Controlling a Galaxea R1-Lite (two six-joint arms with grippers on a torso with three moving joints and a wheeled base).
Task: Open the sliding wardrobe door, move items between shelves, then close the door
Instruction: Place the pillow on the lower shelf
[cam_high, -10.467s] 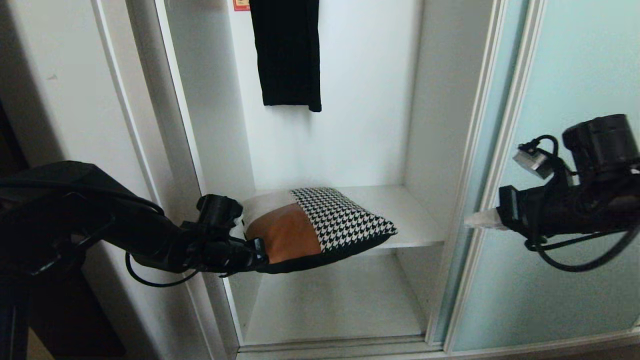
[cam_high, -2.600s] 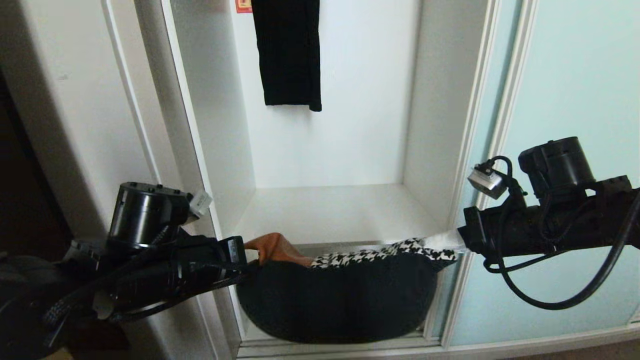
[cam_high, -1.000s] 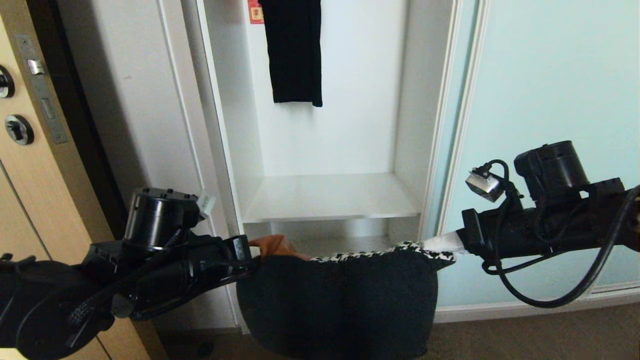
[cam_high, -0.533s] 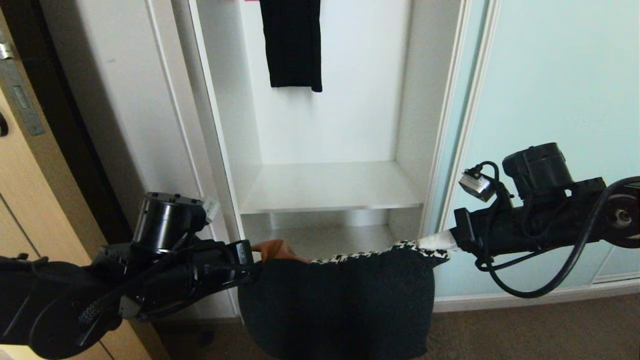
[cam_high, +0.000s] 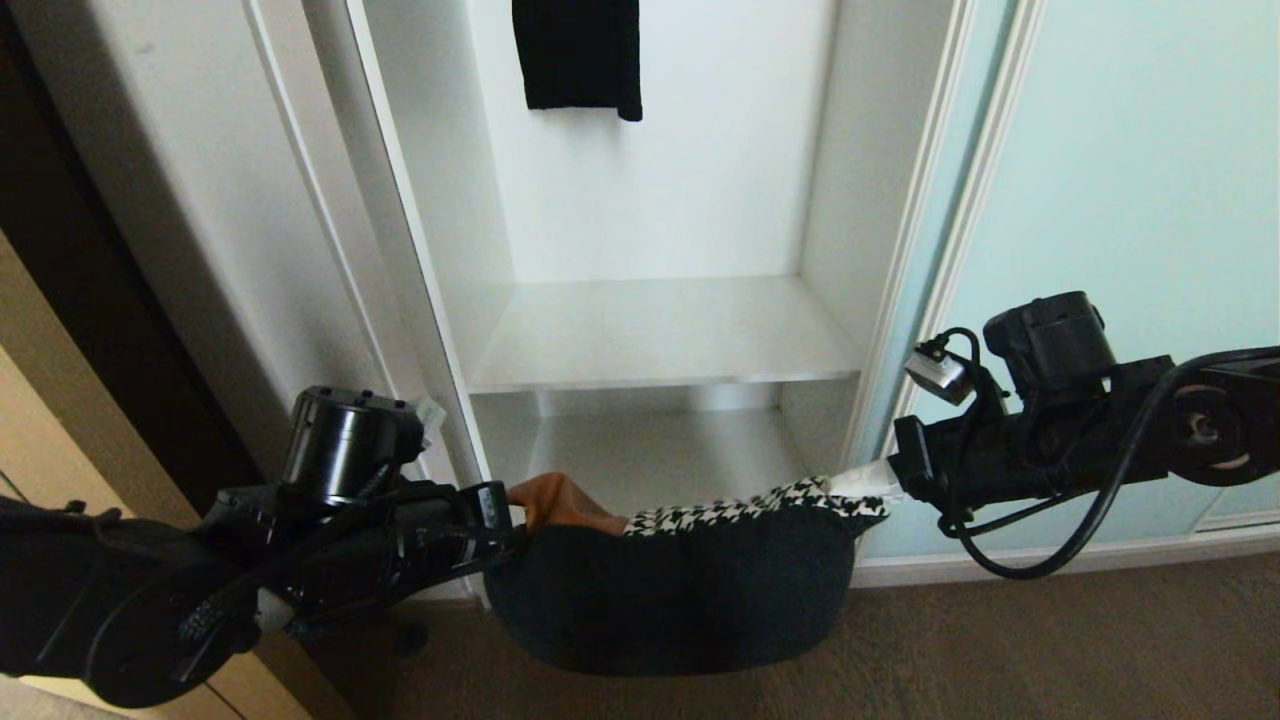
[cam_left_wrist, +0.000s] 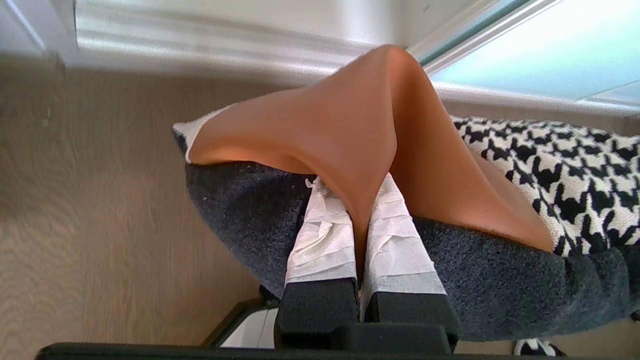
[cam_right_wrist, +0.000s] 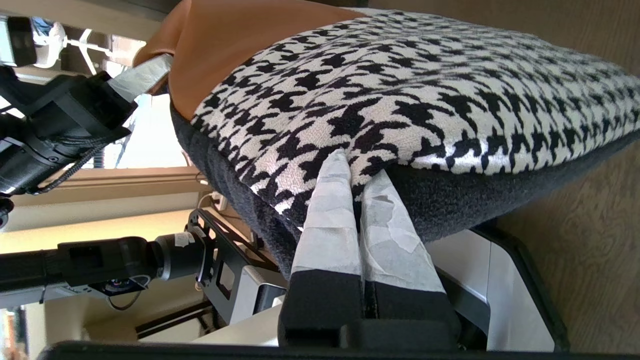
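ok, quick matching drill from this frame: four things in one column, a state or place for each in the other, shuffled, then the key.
Things:
1. cushion
2. left gripper
3. sliding wardrobe door
4. black garment

States:
A. hangs at the top of the open compartment
B. slid aside, right of the opening
C. pinches the tan-orange corner
D. sags between two grippers, in front of the lower shelf

Pairs: 1-D, 2-C, 3-B, 4-A
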